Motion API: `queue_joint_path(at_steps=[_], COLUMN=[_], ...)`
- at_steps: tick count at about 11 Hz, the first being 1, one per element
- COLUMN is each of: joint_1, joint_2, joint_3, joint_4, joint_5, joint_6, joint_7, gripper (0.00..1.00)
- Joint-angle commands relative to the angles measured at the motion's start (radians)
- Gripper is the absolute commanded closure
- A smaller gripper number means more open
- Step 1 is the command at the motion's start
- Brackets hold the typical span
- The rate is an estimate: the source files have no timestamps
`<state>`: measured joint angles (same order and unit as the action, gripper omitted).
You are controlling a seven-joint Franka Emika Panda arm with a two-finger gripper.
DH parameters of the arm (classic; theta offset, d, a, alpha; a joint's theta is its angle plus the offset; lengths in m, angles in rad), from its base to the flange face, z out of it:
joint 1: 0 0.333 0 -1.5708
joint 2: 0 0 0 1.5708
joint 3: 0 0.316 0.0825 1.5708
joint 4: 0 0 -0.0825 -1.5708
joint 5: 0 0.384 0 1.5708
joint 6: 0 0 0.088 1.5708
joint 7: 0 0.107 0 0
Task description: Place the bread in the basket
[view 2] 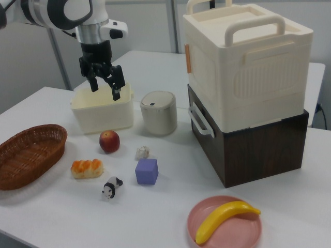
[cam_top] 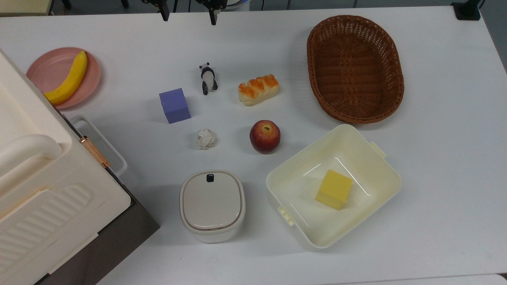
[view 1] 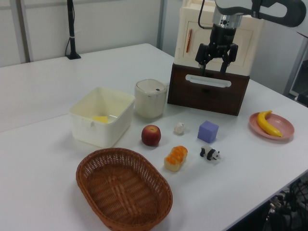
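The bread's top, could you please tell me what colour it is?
Glossy orange-brown over pale cream sides; the bread shows best in the top view.

White arm (view 2: 62,10), black gripper (view 2: 105,85), 2 fingers

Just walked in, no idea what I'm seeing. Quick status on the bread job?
End effector open, empty, high above the table. Small orange-topped bread loaf untouched on the white table. Dark woven wicker basket empty. Path between them clear.

Woven wicker basket (cam_top: 355,69); glossy-topped bread (cam_top: 258,89); smooth matt white table (cam_top: 443,158).
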<state>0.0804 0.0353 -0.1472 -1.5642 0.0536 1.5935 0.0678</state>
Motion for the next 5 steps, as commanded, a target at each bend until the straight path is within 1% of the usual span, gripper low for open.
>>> queue_joint_path(at_steps=[1, 2, 3, 4, 5], joint_1=[-0.002, -0.045, -0.129, -0.193, -0.227], joint_2=[-0.009, -0.012, -0.012, -0.015, -0.028], joint_3=[0.017, 0.072, 0.153, 0.22, 0.254], joint_4=[-0.028, -0.039, -0.039, -0.042, -0.062], joint_5=[0.015, 0.014, 0.014, 0.014, 0.015], joint_6=[-0.009, -0.001, 0.0, 0.002, 0.0], joint_7=[-0.008, -0.011, -0.011, 0.001, 0.007], gripper=[0.0, 0.0, 0.0, 0.0, 0.0])
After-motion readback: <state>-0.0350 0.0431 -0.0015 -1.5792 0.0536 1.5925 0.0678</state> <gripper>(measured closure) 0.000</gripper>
